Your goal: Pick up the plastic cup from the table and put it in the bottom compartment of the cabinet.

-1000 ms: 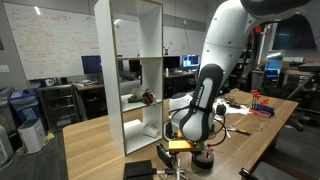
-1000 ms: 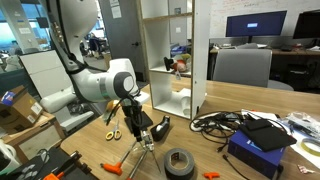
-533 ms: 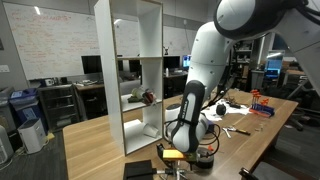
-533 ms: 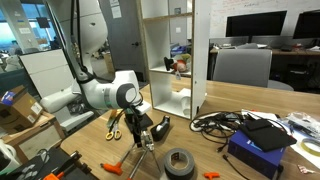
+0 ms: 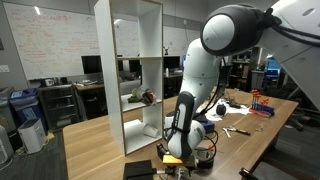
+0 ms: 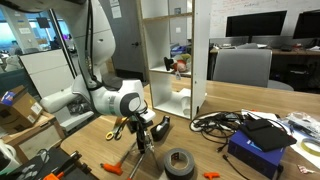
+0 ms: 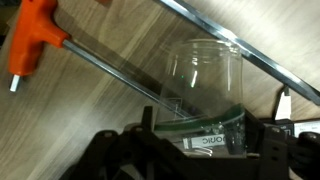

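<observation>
A clear plastic cup (image 7: 205, 85) with a green-tinted rim lies on the wooden table, seen in the wrist view. My gripper (image 7: 205, 135) is low over it with a finger on either side of its rim end, and a small gap still shows at the right finger. The jaws look open around the cup. In both exterior views the gripper (image 5: 190, 148) (image 6: 143, 122) is down at the table in front of the white open cabinet (image 5: 130, 70) (image 6: 180, 60). I cannot make out the cup there. The cabinet's bottom compartment (image 6: 178, 100) stands open.
An orange-handled hex key (image 7: 35, 30) and a metal rod (image 7: 250, 55) lie by the cup. A tape roll (image 6: 178, 160), yellow scissors (image 6: 113, 128), cables (image 6: 215, 122) and a blue box (image 6: 255, 150) crowd the table.
The arm's upper links have swung over and down, bringing the wrist lower and more upright over the cup. The gripper stays at about the same spot on the table.
</observation>
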`<state>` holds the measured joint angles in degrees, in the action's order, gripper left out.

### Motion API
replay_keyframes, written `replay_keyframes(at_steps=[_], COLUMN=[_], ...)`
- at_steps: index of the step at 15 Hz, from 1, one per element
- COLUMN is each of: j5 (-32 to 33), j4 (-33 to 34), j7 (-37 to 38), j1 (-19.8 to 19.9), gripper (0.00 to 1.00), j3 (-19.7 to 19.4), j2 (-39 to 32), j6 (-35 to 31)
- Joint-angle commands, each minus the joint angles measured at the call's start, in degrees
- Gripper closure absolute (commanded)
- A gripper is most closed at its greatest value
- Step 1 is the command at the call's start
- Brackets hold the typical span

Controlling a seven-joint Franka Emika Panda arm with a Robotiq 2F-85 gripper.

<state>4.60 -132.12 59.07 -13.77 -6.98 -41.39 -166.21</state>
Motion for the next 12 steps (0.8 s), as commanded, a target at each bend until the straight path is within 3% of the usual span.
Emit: replay_keyframes(at_steps=[1,2,7,10,12], j5=[-3.4,-3.9,-4.6,-3.7,-2.7], j4=[1.8,1.9,0.5,-1.3,-2.7], j7=[-3.4,-3.9,-4.8,-4.2,-3.6], j1=[-0.9,-1.0,-2.1,-4.4,-6.7], gripper=[0.54,0.63,0.84,0.8,0.84], j3=[-1.2,-1.3,-3.3,-6.7,-9.7], j2=[-2.0,-1.7,1.5,5.6,8.7], j6=[-1.4,-1.3,-0.7,0.4,1.1])
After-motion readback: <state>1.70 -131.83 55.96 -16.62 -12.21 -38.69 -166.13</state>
